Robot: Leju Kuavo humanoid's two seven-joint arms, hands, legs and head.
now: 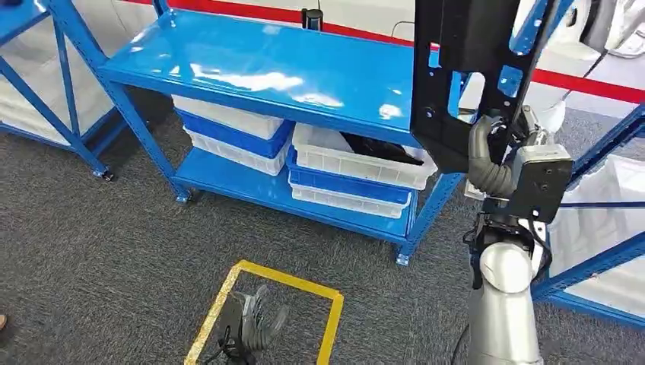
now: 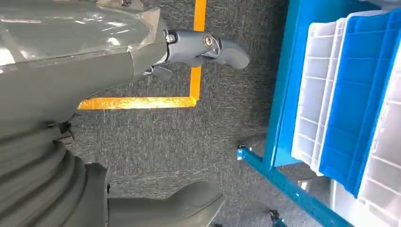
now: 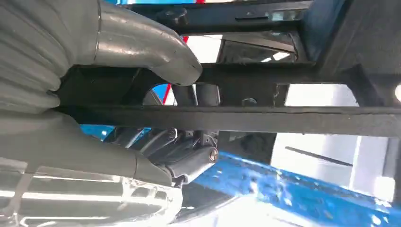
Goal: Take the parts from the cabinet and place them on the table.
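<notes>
Right hand (image 1: 494, 156) grips black part (image 1: 456, 68), seemingly above cabinet (image 1: 266, 76).

Right hand (image 1: 493, 156) raised at right, gripping large flat black metal bracket part (image 1: 464, 68) upright in front of blue steel shelving rack (image 1: 266, 76). Lower shelf carrying stacked white and blue plastic crates (image 1: 354, 171). Left hand (image 1: 255, 323) hanging low, fingers apart, over yellow tape square (image 1: 266, 308) on grey carpet (image 1: 91, 251).

The black part (image 1: 456, 68) runs off the frame's top; dark bin contents (image 1: 380, 147) stay unidentifiable.
</notes>
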